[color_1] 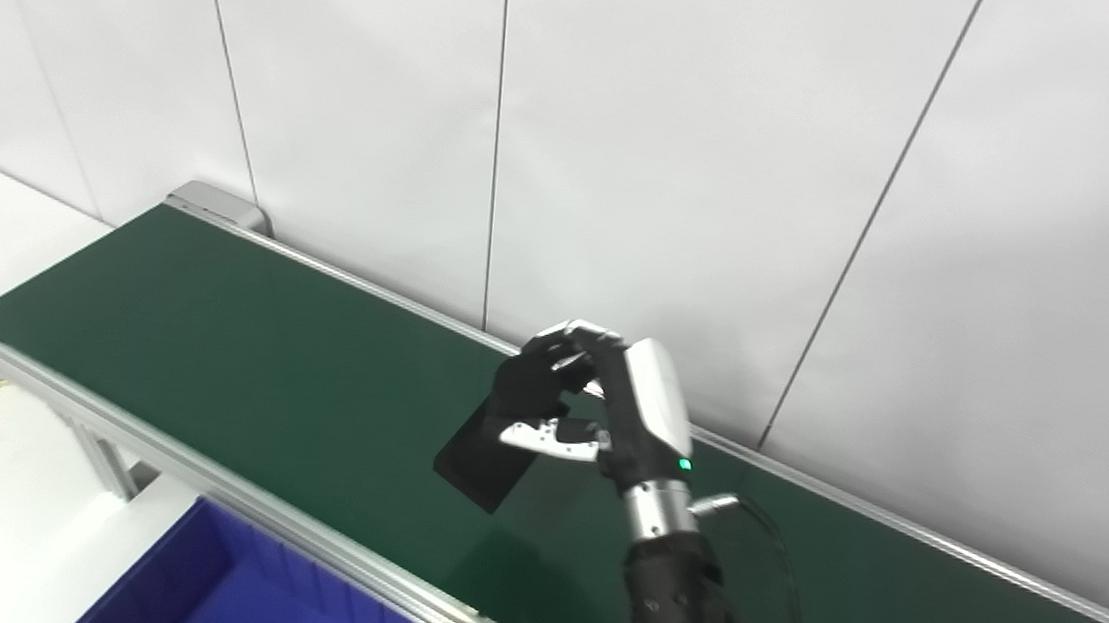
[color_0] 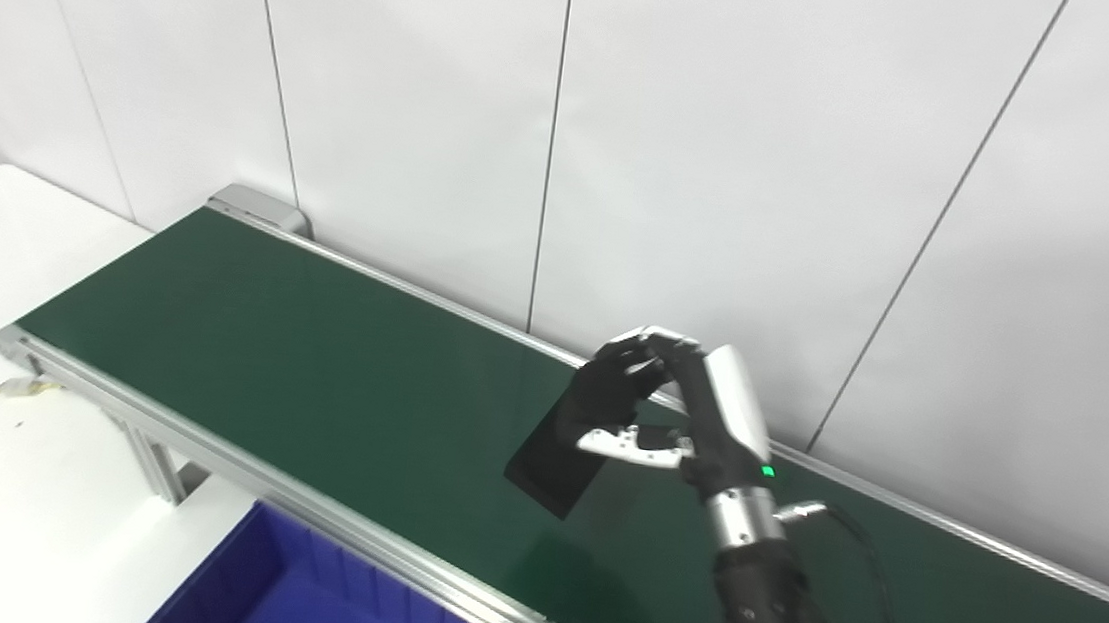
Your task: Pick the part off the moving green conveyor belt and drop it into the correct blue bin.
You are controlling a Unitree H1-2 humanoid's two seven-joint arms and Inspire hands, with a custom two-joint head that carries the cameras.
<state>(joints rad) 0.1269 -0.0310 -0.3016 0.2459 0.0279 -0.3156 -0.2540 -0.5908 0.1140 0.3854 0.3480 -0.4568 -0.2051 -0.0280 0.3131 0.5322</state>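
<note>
Above the green conveyor belt (color_0: 310,350), the right hand (color_0: 672,407) grips a flat black part (color_0: 568,443), fingers and thumb closed on its upper end, the lower end hanging tilted clear of the belt, as far as can be judged. Recommended handling: keep the pinch firm (the plate looks thin and liable to pivot), carry it over the belt's near rail to the blue bin (color_0: 289,589), and release only once well inside its walls. Left hand barely in view at the bottom edge.
</note>
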